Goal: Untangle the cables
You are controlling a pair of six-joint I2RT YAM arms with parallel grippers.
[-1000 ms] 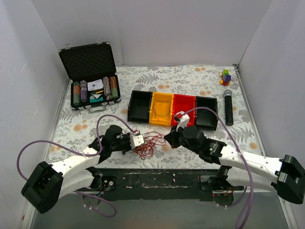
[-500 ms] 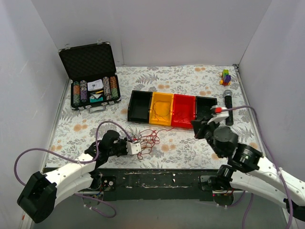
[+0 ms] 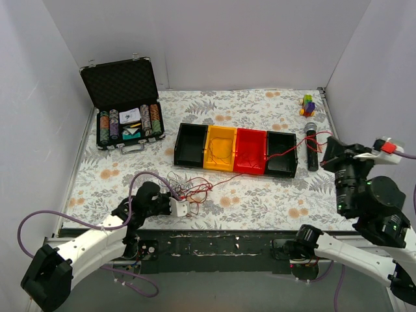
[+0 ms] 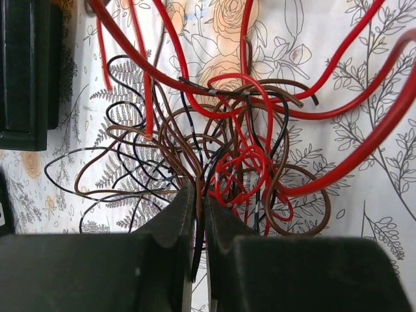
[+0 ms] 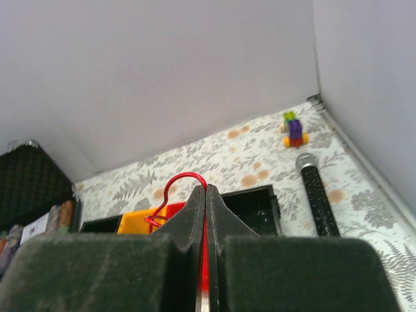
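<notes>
mid-separation: left gripper (image 4: pixel 200 195) pinches shut on the tangled cables (image 3: pixel 192 190) just in front of the bins (image 3: pixel 179 148). right gripper (image 5: pixel 205 195), clamped on 1 red cable (image 3: pixel 284 154), holds it slack right of the bins. next, probably a gentle draw free.

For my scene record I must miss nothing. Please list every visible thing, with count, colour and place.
cables: many, red, brown and black, tangled, front left
red cable: one, running from the tangle toward the right
bins: four, black, yellow, red, black, centre row
case: one, black, open, back left
microphone: one, black, right of bins
toy blocks: one stack, multicoloured, back right
left gripper: one, black, shut on cables
right gripper: one, black, shut on red cable
</notes>
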